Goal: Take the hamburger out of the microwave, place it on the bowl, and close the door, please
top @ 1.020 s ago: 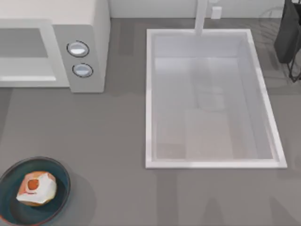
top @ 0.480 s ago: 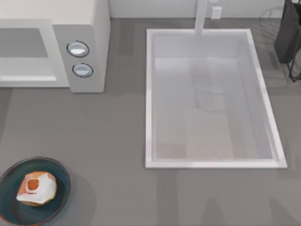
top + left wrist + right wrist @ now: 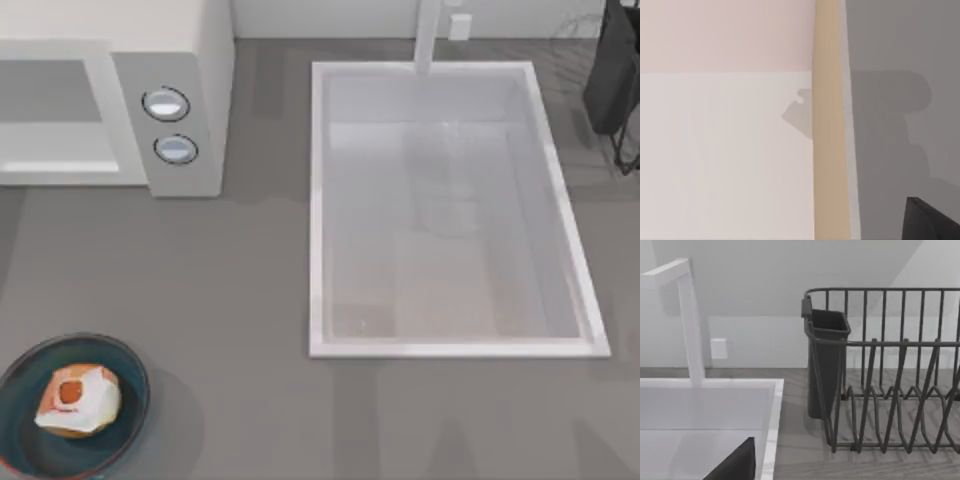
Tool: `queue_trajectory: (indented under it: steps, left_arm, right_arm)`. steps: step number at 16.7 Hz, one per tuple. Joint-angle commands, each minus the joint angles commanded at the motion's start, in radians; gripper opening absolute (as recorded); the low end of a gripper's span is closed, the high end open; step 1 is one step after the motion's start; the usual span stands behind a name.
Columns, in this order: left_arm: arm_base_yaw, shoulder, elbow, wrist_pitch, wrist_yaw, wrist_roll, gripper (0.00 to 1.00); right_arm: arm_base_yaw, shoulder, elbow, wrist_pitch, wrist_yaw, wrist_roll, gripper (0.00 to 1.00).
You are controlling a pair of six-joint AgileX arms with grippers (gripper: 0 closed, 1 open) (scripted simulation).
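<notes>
I am looking at the large white boxy microwave (image 3: pixel 110 100) at the table's far left; its flat white door (image 3: pixel 50 110) is probably shut, though I risk missing a gap. The round dark teal bowl (image 3: pixel 70 405) is holding the tan-orange, white-patched hamburger (image 3: pixel 78 400) near left. I cannot tell either gripper's finger state.

In the left wrist view, you see one portion of the left gripper (image 3: pixel 935 222): a dark charcoal, nearly black body with a matte finish. Its upper edge is straight and slanted, starting from a blunt corner. In the right wrist view, you see a portion of the right gripper (image 3: pixel 737 465) in the same near-black finish. It is wedge-shaped, with one sloping edge and one straight side. Both surfaces are plain and uniform in tone.
</notes>
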Motion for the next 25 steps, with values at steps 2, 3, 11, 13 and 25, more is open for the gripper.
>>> queue_trajectory:
  steps: [2, 3, 11, 13, 25]
  left_arm:
    - [0.001, 0.008, -0.014, 0.016, 0.001, 0.001, 0.00]
    - [0.001, 0.008, -0.014, 0.016, 0.001, 0.001, 0.00]
    - [-0.086, -0.137, -0.177, 0.090, -0.041, -0.089, 0.00]
    - [-0.130, -0.213, -0.279, 0.134, -0.063, -0.138, 0.00]
    - [-0.256, -0.379, -0.450, 0.211, -0.137, -0.272, 0.00]
  right_arm:
    - [0.000, 0.000, 0.000, 0.000, 0.000, 0.000, 1.00]
    - [0.000, 0.000, 0.000, 0.000, 0.000, 0.000, 1.00]
    - [0.000, 0.000, 0.000, 0.000, 0.000, 0.000, 1.00]
    - [0.000, 0.000, 0.000, 0.000, 0.000, 0.000, 1.00]
    - [0.000, 0.000, 0.000, 0.000, 0.000, 0.000, 1.00]
